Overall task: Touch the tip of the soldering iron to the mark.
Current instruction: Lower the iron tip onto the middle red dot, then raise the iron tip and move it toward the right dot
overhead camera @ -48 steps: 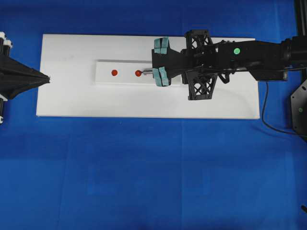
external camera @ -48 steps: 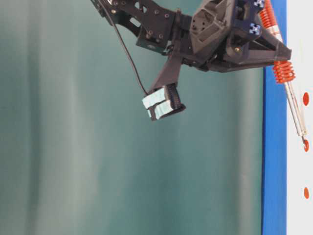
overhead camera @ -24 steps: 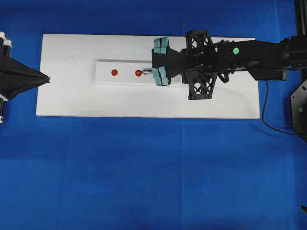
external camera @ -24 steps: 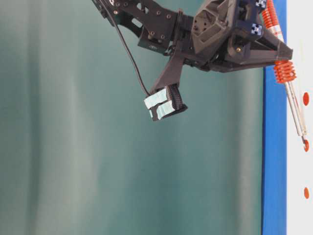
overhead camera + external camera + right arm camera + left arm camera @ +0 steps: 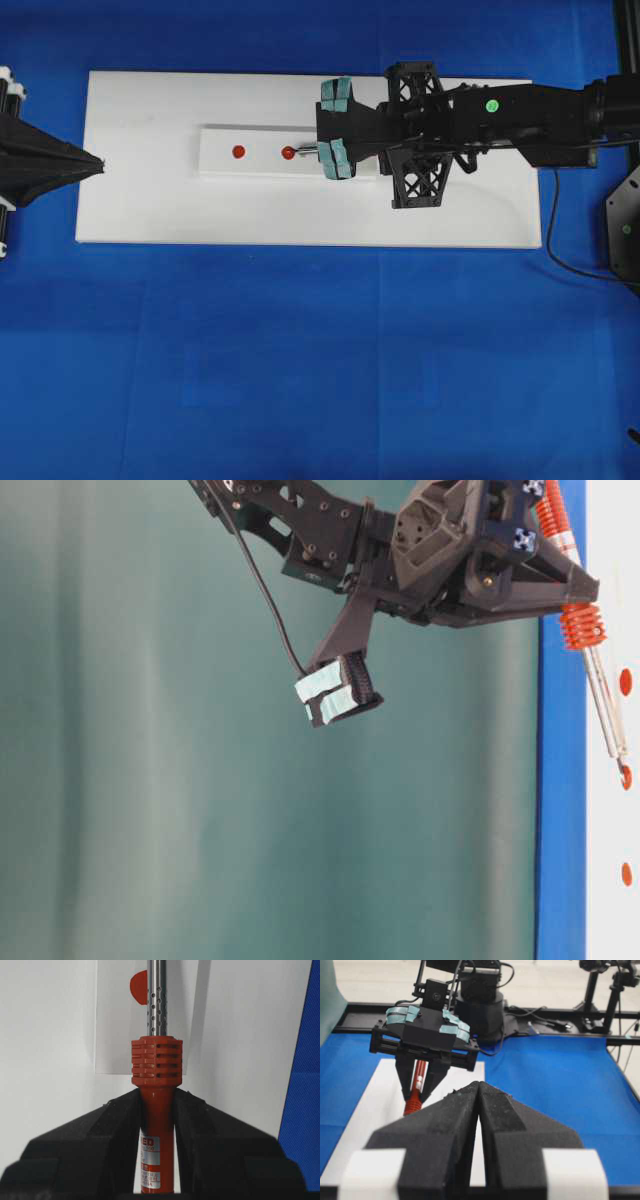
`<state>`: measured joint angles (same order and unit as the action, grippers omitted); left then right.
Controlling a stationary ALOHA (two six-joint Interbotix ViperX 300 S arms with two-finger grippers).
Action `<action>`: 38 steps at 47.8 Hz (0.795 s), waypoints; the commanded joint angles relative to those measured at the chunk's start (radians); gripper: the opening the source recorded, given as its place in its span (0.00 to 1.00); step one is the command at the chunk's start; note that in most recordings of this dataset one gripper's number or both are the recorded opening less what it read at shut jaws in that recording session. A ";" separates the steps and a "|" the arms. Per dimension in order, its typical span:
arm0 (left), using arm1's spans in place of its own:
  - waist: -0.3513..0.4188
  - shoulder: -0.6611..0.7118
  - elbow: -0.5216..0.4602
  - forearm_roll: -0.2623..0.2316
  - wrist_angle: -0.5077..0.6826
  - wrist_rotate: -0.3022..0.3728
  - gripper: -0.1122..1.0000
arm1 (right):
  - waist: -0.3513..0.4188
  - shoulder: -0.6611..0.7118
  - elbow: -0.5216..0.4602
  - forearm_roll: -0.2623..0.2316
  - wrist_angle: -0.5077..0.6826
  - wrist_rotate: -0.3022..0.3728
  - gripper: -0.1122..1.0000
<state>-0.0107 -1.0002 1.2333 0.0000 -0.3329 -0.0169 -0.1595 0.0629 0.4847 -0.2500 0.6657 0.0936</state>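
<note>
The soldering iron [image 5: 156,1060] has a red-orange handle and ribbed collar [image 5: 580,625], and my right gripper [image 5: 156,1097] is shut on the handle. The gripper [image 5: 325,150] hangs over the right end of the white block [image 5: 260,140]. The silver shaft [image 5: 603,705] slants down to the block. The tip [image 5: 298,152] sits at the right edge of the mark [image 5: 288,153], the middle red dot, and looks to be touching it [image 5: 626,776]. The left end dot [image 5: 238,152] is clear. The right end dot [image 5: 138,987] shows beside the shaft. My left gripper [image 5: 100,163] is shut and empty at the board's left edge.
The block lies on a white board [image 5: 150,200] on the blue table cloth. A black cord [image 5: 560,250] trails off the right arm. The left gripper [image 5: 478,1085] faces the right gripper [image 5: 420,1087] along the board.
Almost nothing: the right gripper has shifted by a hair in the table-level view, and the tip stays at the middle dot. The left arm has not moved.
</note>
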 commanded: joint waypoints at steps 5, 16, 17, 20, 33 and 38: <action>-0.002 0.008 -0.011 0.000 -0.009 0.000 0.10 | 0.000 -0.015 -0.020 0.000 -0.003 0.000 0.16; -0.002 0.008 -0.011 0.000 -0.011 0.000 0.10 | -0.002 -0.021 -0.035 -0.005 0.020 -0.003 0.16; -0.002 0.008 -0.011 0.000 -0.012 0.000 0.10 | -0.002 -0.025 -0.038 -0.005 0.025 -0.003 0.16; -0.002 0.008 -0.011 0.002 -0.012 0.000 0.10 | -0.002 -0.037 -0.049 -0.008 0.043 -0.005 0.16; -0.002 0.006 -0.012 0.000 -0.012 0.000 0.10 | -0.002 -0.127 -0.100 -0.038 0.130 -0.005 0.16; -0.002 0.003 -0.011 0.002 -0.012 0.000 0.10 | -0.003 -0.160 -0.118 -0.051 0.173 -0.005 0.16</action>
<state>-0.0107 -1.0002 1.2333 0.0000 -0.3359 -0.0184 -0.1611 -0.0491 0.4004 -0.2884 0.8161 0.0905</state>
